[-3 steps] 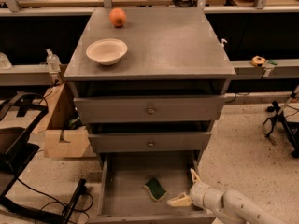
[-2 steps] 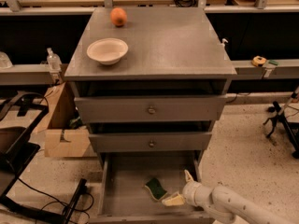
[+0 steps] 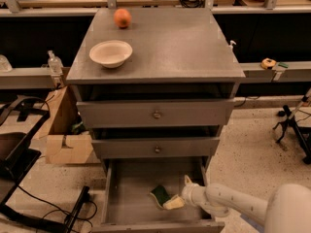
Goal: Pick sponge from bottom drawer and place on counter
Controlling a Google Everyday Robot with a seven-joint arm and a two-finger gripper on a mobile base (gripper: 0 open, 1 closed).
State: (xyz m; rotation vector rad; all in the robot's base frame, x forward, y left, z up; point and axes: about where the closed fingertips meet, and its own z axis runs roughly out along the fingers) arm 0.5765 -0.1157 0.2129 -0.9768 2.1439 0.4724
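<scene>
While hand (image 3: 179,192) sits open in bottom drawer (image 3: 131,188), just beside sponge (image 3: 159,195), step looks like grabbing. Next probably: close on sponge, lift to surface (image 3: 184,47).

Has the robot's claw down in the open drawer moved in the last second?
Yes. The gripper has slid left across the bottom drawer, away from its right wall, and now sits right beside the sponge.

Claw (image 3: 178,192) at sponge (image 3: 159,195), contact indiscernible
</scene>
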